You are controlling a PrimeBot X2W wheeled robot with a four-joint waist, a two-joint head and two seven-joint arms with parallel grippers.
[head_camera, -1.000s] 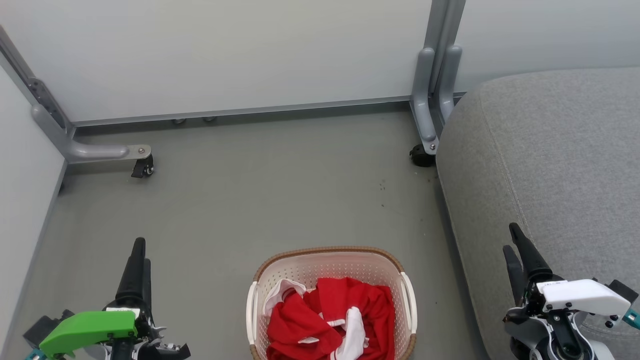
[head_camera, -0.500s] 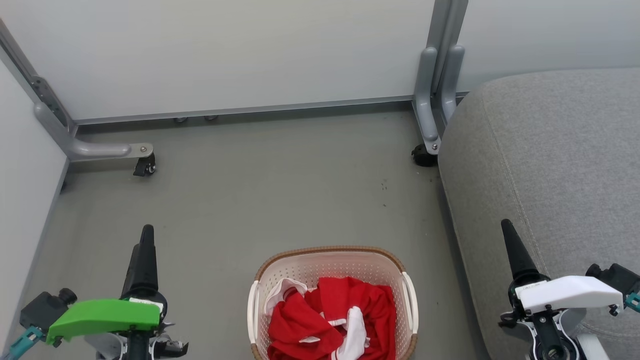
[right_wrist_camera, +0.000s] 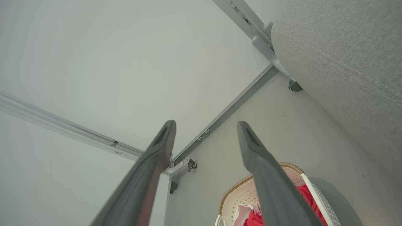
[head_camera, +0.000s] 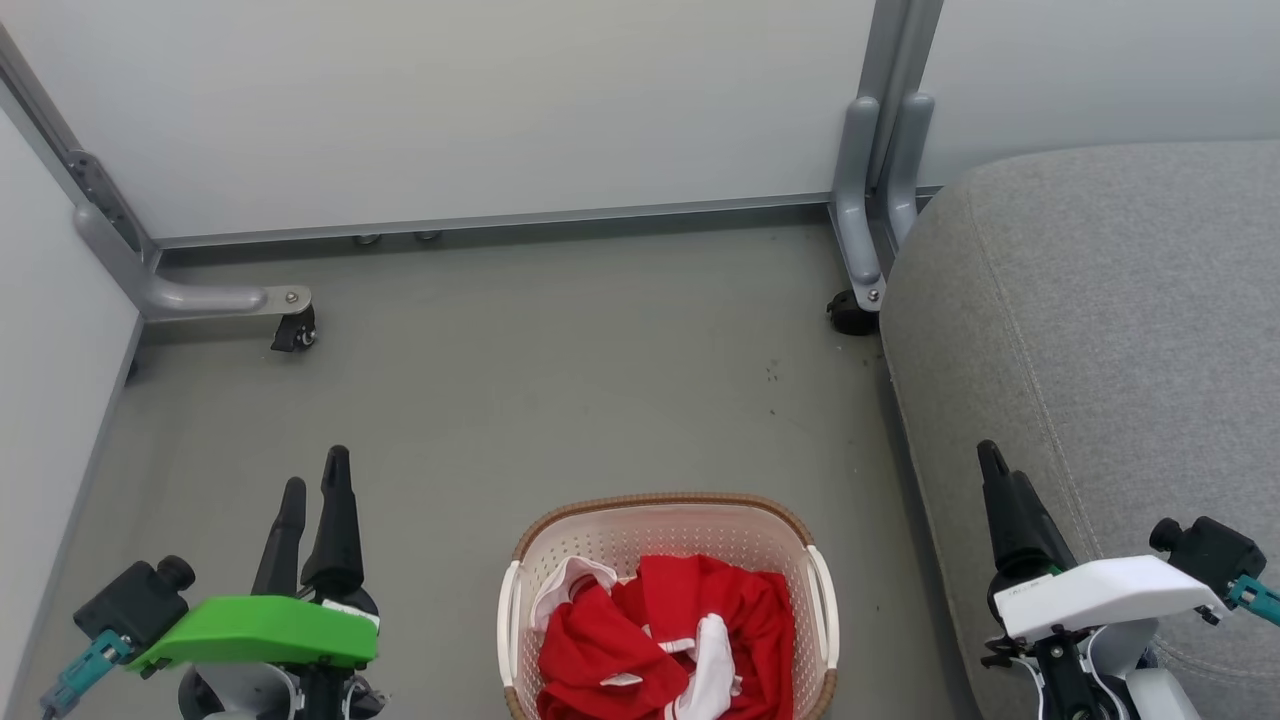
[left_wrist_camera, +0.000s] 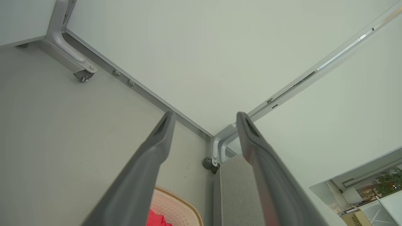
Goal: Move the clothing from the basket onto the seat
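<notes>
1. The left tool (head_camera: 315, 470) is spread wide with nothing in it. The left wrist view shows the clean gap between its two fingers.
2. Same deal with the right tool (head_camera: 995, 465): jaws wide apart and holding nothing. In the head view its fingers overlap, so the right wrist view is what settles that.
3. The key relation is that the basket (head_camera: 660, 505) sits on the floor (head_camera: 550, 380) between the two tools. The left tool is off the basket's left side and the right tool off its right, about equally near. Both point past the basket's far rim, so either one would probably have to swing inward and down.
4. The clothing (head_camera: 680, 640) is a crumpled red and white heap inside the basket, with no clear long axis.
5. The seat (head_camera: 1100, 300) lies right of the basket, and the right tool hangs over its near edge, so that arm looks handier for the drop.
6. The head view shows the heap. The left wrist view catches a sliver of rim and red, while the right wrist view catches a handle too.
</notes>
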